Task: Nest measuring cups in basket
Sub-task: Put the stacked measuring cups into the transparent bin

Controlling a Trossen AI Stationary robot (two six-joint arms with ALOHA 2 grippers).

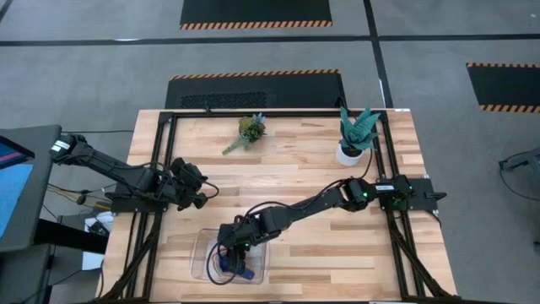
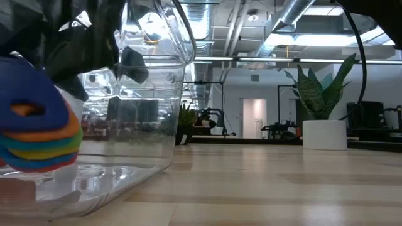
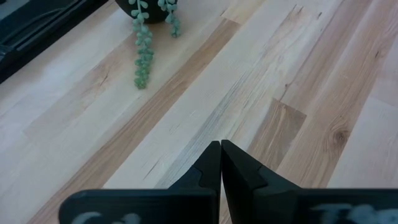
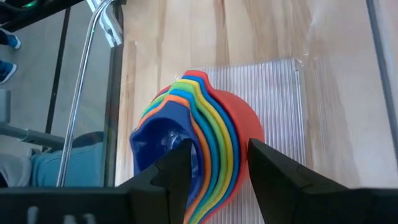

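My right tool [image 4: 217, 163] straddles the nested measuring cups [image 4: 199, 137] in the basket [image 4: 280, 81], fingers apart; the wrist view shows this. My left tool [image 3: 221, 163], pressed shut, holds nothing above the tabletop [image 3: 298, 74].

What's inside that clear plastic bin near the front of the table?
Inside the basket sits one stack of nested measuring cups, dark blue innermost and red outermost. The right gripper hangs over it, fingers apart, covering part of the stack. Whatever lies beneath the cups cannot be seen.
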